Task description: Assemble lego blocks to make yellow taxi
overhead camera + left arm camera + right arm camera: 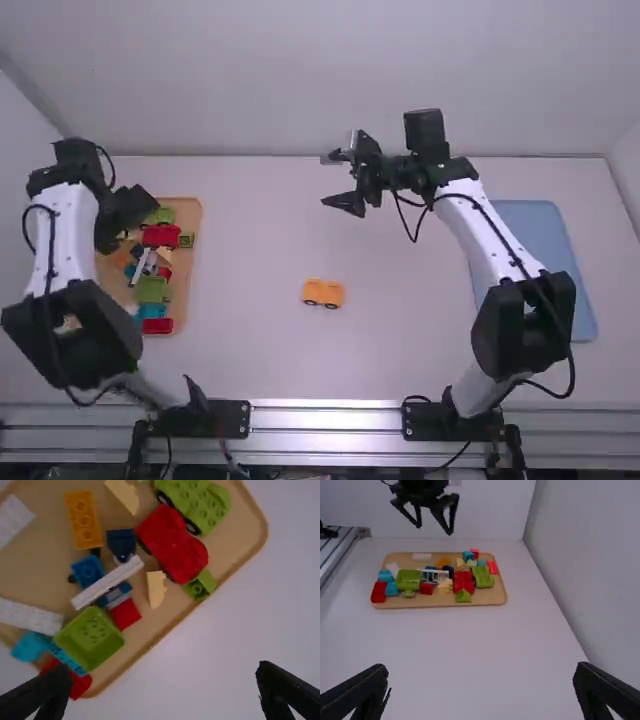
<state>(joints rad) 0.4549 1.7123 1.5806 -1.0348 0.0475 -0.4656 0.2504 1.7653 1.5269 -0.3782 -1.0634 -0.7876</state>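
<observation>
Yellow and shiny-looking, the little car base (323, 293) sits alone on the white surface (260, 345), a bit below the middle of the high view's frame. It has dark wheels. The right gripper (328, 180) is above it in that frame, up near the top middle and well apart from it. Its fingers are wide, with nothing between them. Over at the left of the high view, the left gripper (128, 205) is over the tan tray (184, 285). Its fingers are wide too, and they hold nothing. Lots of blocks lie in the tray. The left wrist view shows a red car (172, 542) touching a green car (192, 502), an orange block (82, 520), a long white bar (107, 582) and a big green block (90, 637). A flat blue tray (540, 250) lies at the right of the high view's frame.
</observation>
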